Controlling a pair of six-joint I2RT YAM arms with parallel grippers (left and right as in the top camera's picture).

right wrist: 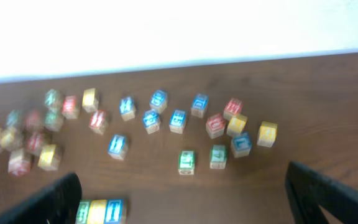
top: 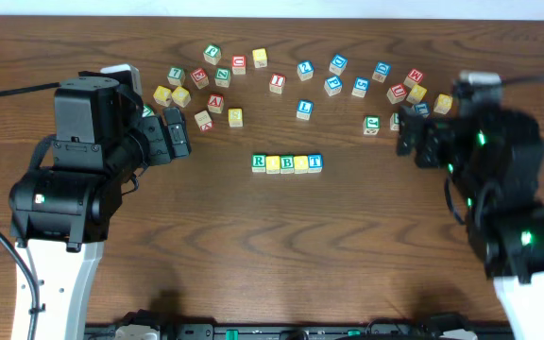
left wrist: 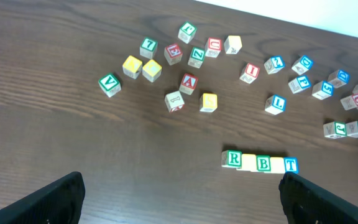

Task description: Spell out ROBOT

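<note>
A row of five letter blocks [top: 287, 162] lies at the table's middle. It reads green R, a yellow block, green B, a yellow block, blue T. The row also shows in the left wrist view [left wrist: 263, 162] and partly at the bottom left of the right wrist view [right wrist: 101, 211]. My left gripper [top: 178, 132] is open and empty, left of and behind the row; its fingers frame bare table [left wrist: 182, 205]. My right gripper [top: 409, 132] is open and empty, right of and behind the row [right wrist: 185, 199].
Several loose letter blocks lie scattered in an arc across the back of the table, among them a blue L block [top: 304, 109], a yellow block [top: 235, 116] and a green block [top: 372, 124]. The right cluster [top: 414, 93] sits close to my right gripper.
</note>
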